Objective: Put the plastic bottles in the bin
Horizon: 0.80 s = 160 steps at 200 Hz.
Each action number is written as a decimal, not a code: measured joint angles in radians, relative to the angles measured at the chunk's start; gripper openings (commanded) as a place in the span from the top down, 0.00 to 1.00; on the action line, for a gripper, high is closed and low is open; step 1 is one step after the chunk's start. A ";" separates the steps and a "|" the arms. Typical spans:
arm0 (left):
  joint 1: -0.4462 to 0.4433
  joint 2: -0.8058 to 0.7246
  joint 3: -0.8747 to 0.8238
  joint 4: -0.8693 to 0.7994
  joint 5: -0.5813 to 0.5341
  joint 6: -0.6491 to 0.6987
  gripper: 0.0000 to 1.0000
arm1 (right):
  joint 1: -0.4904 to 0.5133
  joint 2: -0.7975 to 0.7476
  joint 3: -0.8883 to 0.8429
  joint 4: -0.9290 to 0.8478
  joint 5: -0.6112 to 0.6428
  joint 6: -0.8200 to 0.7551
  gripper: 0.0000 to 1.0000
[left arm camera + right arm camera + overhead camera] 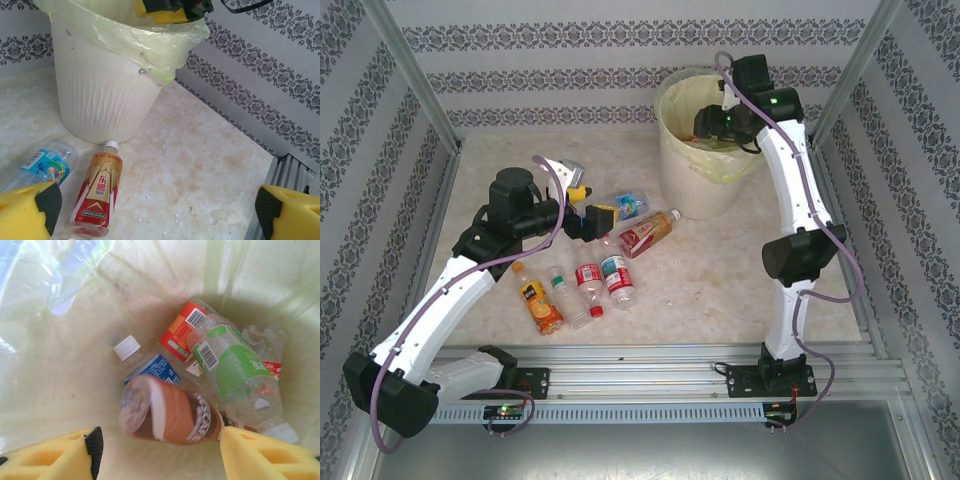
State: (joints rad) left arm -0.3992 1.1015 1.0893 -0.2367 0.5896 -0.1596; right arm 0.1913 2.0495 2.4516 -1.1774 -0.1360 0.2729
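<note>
The right arm is reaching up and over the bin (692, 190), and the right gripper (712, 125) is hanging in its bag-lined mouth. On the other side, the left gripper (594, 205) is sitting over the table (720, 290) with its yellow pads apart, just beside a blue-labelled bottle (632, 205). A red-and-gold bottle (648, 232) is lying next to that one, its cap pointing towards the foot of the bin. Nearer the arm bases, four more are lying side by side: an orange juice bottle (542, 305), a clear bottle (568, 296), a red-labelled bottle (588, 283) and a pale-labelled bottle (618, 280).
</note>
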 measured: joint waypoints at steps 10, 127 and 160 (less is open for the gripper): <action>0.000 0.000 0.000 0.000 0.000 0.003 0.00 | 0.000 -0.049 -0.049 0.021 -0.004 0.000 0.35; -0.031 0.145 0.095 -0.207 -0.095 0.104 0.03 | 0.095 -0.835 -0.977 0.370 -0.236 0.095 0.22; -0.041 0.159 0.129 -0.304 -0.181 0.084 0.03 | 0.230 -0.966 -1.187 0.414 -0.253 0.131 0.20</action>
State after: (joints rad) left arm -0.4400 1.2602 1.2179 -0.5411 0.4084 -0.0753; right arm 0.4213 1.0840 1.2648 -0.7631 -0.3885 0.4042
